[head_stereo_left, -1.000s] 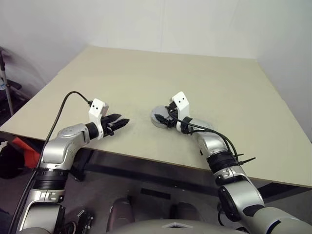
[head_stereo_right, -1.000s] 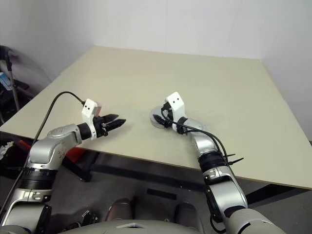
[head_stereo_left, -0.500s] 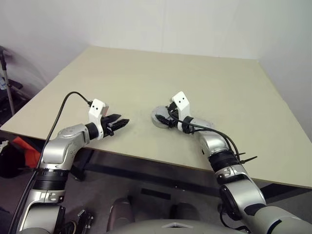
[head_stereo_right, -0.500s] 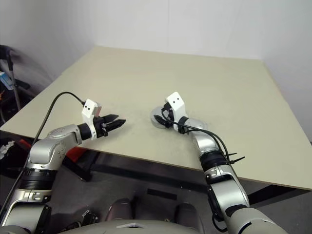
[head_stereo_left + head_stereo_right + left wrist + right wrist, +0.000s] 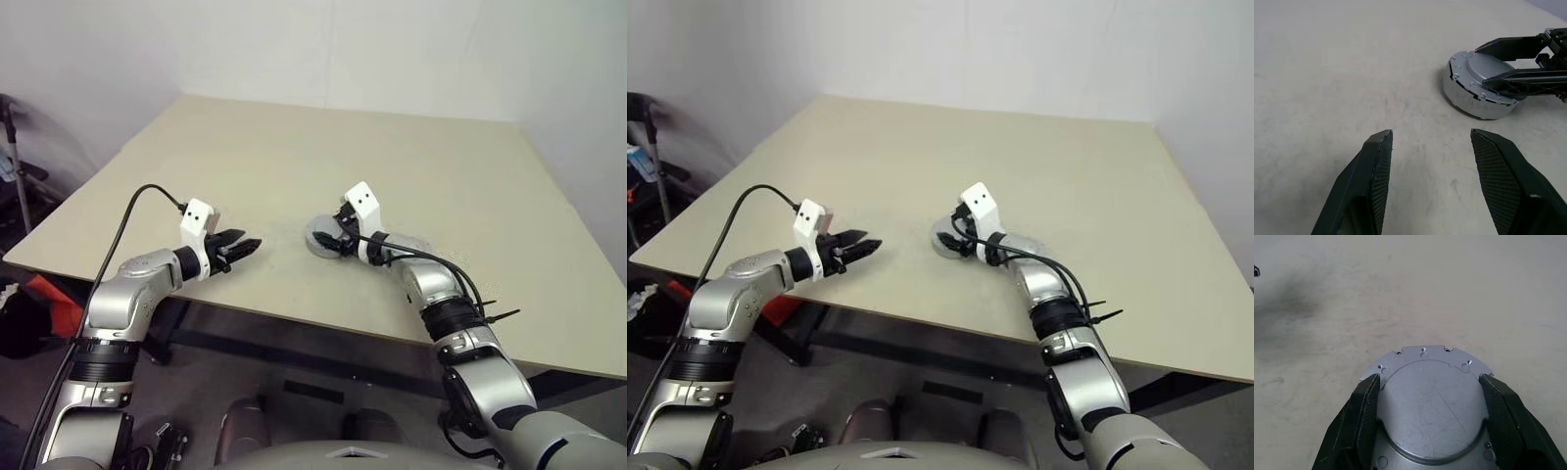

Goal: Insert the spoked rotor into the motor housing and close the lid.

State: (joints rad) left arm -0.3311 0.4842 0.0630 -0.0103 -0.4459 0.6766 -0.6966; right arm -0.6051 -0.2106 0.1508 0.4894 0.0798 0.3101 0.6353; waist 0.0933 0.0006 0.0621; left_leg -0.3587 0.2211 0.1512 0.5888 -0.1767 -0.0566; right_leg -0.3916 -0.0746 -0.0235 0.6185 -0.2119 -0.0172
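The motor housing (image 5: 316,235) lies flat near the table's front edge, a low round silver case with a flat closed face (image 5: 1430,401) upward. My right gripper (image 5: 1430,377) reaches over it from the right. Its fingers (image 5: 1513,76) are closed on the raised top, gripping it from either side. My left gripper (image 5: 250,245) hovers open and empty just above the table, a hand's width left of the housing (image 5: 1476,88), pointing at it. The spoked rotor and the lid are out of view.
The beige table (image 5: 294,147) stretches far behind and to both sides of the housing. Its front edge runs just below both grippers. Grey gear stands on the floor (image 5: 15,186) beyond the table's left edge.
My right wrist has tipped a little further down over the housing. The housing and my left arm have kept still.
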